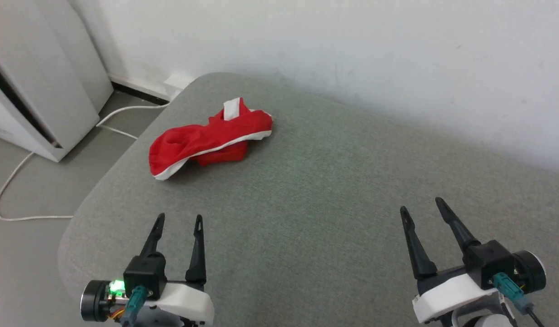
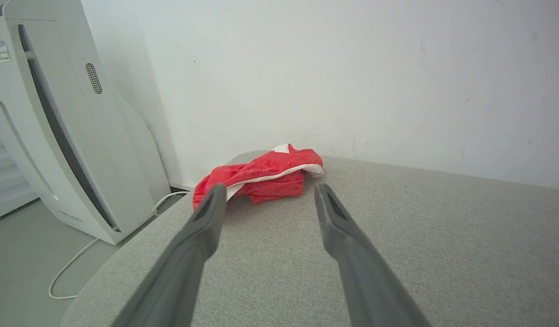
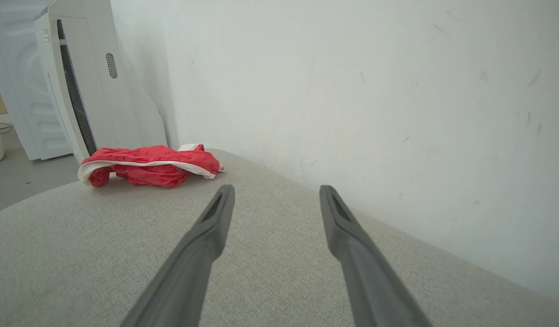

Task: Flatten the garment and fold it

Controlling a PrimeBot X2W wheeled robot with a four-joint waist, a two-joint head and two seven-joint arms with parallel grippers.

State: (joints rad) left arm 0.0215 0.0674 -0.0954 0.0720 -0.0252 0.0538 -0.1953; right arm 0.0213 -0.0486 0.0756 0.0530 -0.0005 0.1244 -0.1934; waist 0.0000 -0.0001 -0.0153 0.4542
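Observation:
The garment (image 1: 207,138) is a crumpled heap of bright red fabric with white edging, lying at the far left of the grey cushioned surface (image 1: 316,190). It also appears ahead in the left wrist view (image 2: 261,177) and at the far left in the right wrist view (image 3: 147,163). My left gripper (image 1: 179,220) hovers open near the front left, well short of the garment. My right gripper (image 1: 420,204) stands open at the front right, far from it. Both hold nothing.
A white wall (image 1: 352,54) runs along the back of the surface. To the left, a white appliance (image 1: 29,91) stands on the floor with a white cable (image 1: 16,181) trailing beside the rounded left edge.

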